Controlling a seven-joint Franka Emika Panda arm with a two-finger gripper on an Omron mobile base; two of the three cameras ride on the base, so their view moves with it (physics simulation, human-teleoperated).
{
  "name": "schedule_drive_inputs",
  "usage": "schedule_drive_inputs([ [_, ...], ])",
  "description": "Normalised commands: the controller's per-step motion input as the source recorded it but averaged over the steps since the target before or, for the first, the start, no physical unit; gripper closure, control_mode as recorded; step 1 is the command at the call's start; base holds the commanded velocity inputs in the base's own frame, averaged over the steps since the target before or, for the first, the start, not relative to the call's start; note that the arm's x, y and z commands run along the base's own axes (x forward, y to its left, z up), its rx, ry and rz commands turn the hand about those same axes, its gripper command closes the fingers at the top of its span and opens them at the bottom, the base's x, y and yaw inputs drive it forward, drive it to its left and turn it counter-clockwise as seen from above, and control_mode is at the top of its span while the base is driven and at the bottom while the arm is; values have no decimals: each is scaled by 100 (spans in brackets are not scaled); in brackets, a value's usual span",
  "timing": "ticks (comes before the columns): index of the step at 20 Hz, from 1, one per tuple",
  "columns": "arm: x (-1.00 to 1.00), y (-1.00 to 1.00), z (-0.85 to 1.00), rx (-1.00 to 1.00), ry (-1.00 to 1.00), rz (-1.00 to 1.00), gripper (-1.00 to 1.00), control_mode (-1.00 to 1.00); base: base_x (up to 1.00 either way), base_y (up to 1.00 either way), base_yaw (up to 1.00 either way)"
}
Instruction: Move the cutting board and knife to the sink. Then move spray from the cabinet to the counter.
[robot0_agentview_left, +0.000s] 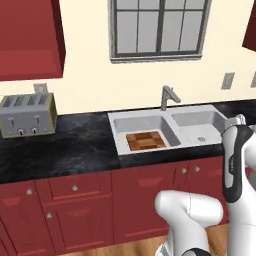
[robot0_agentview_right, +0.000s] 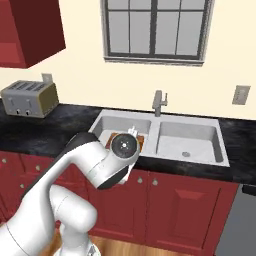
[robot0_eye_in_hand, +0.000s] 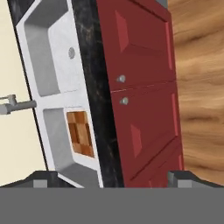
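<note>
- We see our white arm bent at the elbow, with the forearm reaching forward.
- Our gripper has its jaws wide apart and holds nothing.

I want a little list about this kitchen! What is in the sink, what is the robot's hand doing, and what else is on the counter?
sink: white, two basins, grey faucet behind
cutting board: checkered wood, lying flat in the left basin
right basin: only its round drain shows
hand: open, holding nothing, in the air in front of the counter by the sink
counter: black stone over red base cabinets
toaster: silver, on the counter left of the sink
knife: cannot see one
</note>
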Motion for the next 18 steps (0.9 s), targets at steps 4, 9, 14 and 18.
schedule_drive_inputs([
  [4, 0, 0, 0, 0, 0, 0, -100, 100, 0, -100, 0],
  [9, 0, 0, 0, 0, 0, 0, -100, 100, 0, -100, 0],
  [14, 0, 0, 0, 0, 0, 0, -100, 100, 0, -100, -1],
  [18, 0, 0, 0, 0, 0, 0, -100, 100, 0, -100, -1],
])
